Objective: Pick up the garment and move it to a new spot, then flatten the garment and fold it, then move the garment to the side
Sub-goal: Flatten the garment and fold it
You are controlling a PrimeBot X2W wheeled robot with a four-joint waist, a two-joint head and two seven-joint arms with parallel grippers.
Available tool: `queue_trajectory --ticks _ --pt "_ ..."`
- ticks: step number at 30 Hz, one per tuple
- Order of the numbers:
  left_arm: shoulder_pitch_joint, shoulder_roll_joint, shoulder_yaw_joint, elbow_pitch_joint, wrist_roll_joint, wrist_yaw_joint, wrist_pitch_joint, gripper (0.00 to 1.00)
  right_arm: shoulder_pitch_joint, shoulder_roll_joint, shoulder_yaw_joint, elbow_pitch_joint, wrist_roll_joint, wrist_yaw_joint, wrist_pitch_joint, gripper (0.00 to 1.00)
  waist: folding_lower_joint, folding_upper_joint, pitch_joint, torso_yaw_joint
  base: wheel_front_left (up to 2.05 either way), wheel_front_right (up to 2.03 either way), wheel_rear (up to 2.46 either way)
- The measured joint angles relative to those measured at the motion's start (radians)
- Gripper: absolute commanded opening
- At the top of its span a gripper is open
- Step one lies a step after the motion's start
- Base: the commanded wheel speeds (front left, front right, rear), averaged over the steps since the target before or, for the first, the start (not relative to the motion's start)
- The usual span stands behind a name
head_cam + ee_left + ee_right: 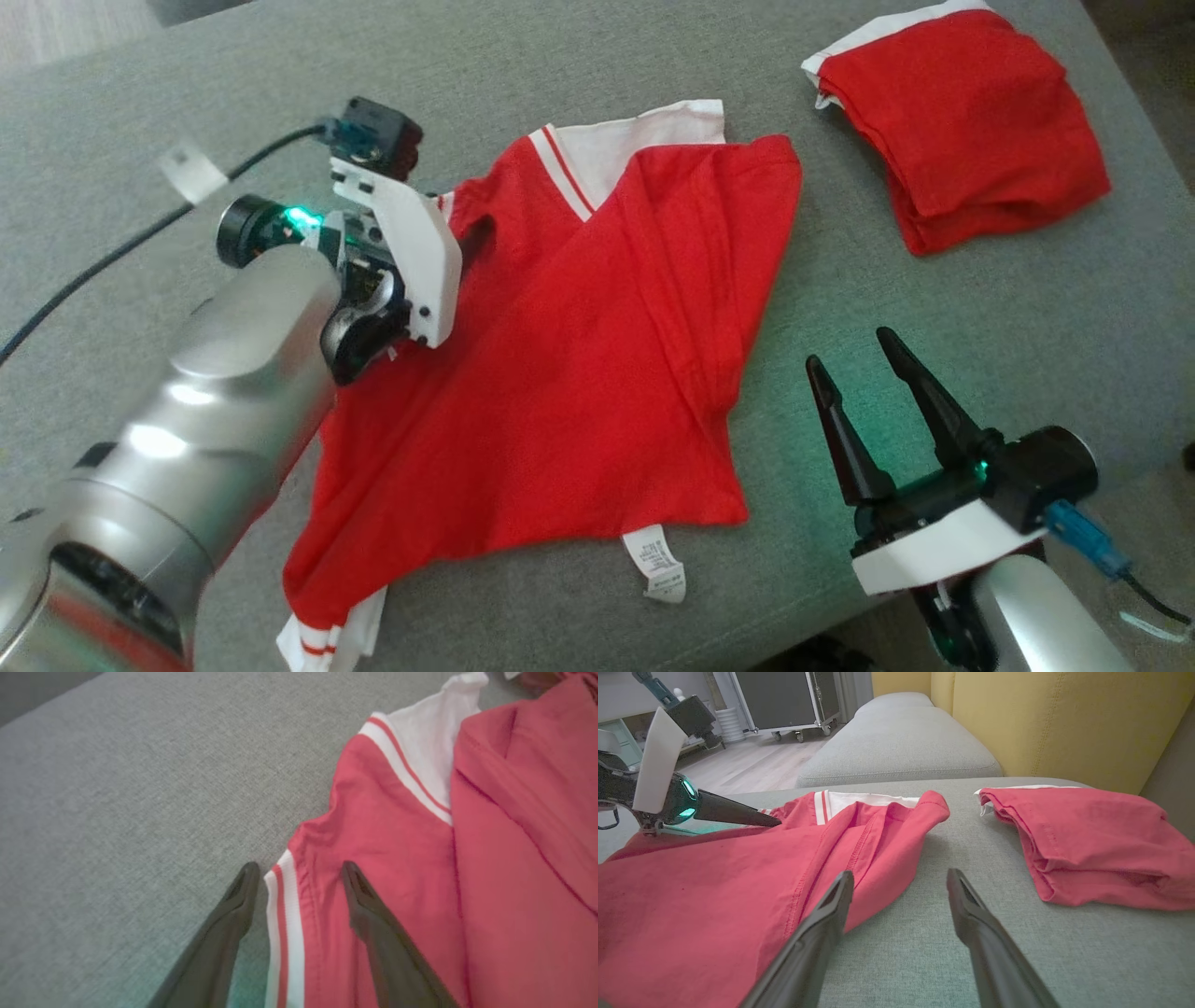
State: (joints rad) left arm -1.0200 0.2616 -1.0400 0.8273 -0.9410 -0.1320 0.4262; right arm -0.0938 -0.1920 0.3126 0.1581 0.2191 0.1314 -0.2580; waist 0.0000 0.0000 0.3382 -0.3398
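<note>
Red cloth with white, red-striped trim: the garment lies spread out, with one side doubled over itself, in the middle of the head view on the grey sofa cushion. Its white neck panel points toward the top of the frame, and a white care label sticks out below the bottom hem.

My left gripper hangs low over the garment's upper-left edge with its fingers apart. In the left wrist view one fingertip is over bare cushion and the other over red fabric, with the striped sleeve cuff between them. I cannot tell whether the tips touch the cloth.

My right gripper sits at the lower right of the head view, fingers spread wide and holding nothing, just beside the garment's right edge.

A folded red garment lies apart in the upper right corner. A black cable crosses the cushion at the upper left.
</note>
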Motion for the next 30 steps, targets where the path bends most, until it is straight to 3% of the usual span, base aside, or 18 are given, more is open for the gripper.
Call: queue_trajectory --ticks 1,8,13,19,21,25,30 --pt "0.0 0.006 -0.013 -0.017 -0.021 0.0 0.003 0.0 0.0 0.002 0.0 0.0 0.0 0.0 0.0 1.0 0.0 0.0 -0.001 -0.002 0.0 0.0 0.0" --pt "-0.018 0.023 -0.079 -0.108 -0.044 0.0 -0.191 0.0 0.0 0.013 0.003 0.012 0.0 0.0 0.0 1.0 0.0 0.0 -0.028 -0.014 0.0 0.0 0.0" --pt "-0.154 -0.007 -0.106 -0.155 -0.044 0.0 -0.412 0.0 0.007 0.016 0.003 0.022 -0.001 0.0 0.0 1.0 -0.0001 0.0 -0.089 -0.018 0.0 0.0 0.0" --pt "-0.305 -0.061 -0.1 -0.177 -0.085 0.0 -0.595 0.0 0.077 0.014 -0.017 0.023 -0.011 0.0 0.0 1.0 -0.0002 0.0001 -0.187 -0.015 0.0 0.0 0.0" --pt "-0.32 -0.057 -0.104 -0.218 -0.13 0.0 -0.612 0.0 0.106 0.009 -0.029 0.023 -0.015 0.0 0.0 1.0 -0.0003 0.0001 -0.22 -0.01 0.0 0.0 0.0" --pt "-0.284 -0.015 -0.22 -0.33 -0.178 0.0 -0.561 0.0 0.152 -0.007 -0.061 0.018 -0.021 0.0 0.0 1.0 -0.0004 0.0001 -0.272 0.019 0.0 0.0 0.0" --pt "-0.003 0.094 -0.267 -0.411 -0.215 0.0 -0.496 0.0 0.192 -0.009 -0.077 0.008 -0.027 0.0 0.0 1.0 -0.0002 0.0001 -0.304 0.083 0.0 0.0 0.0"
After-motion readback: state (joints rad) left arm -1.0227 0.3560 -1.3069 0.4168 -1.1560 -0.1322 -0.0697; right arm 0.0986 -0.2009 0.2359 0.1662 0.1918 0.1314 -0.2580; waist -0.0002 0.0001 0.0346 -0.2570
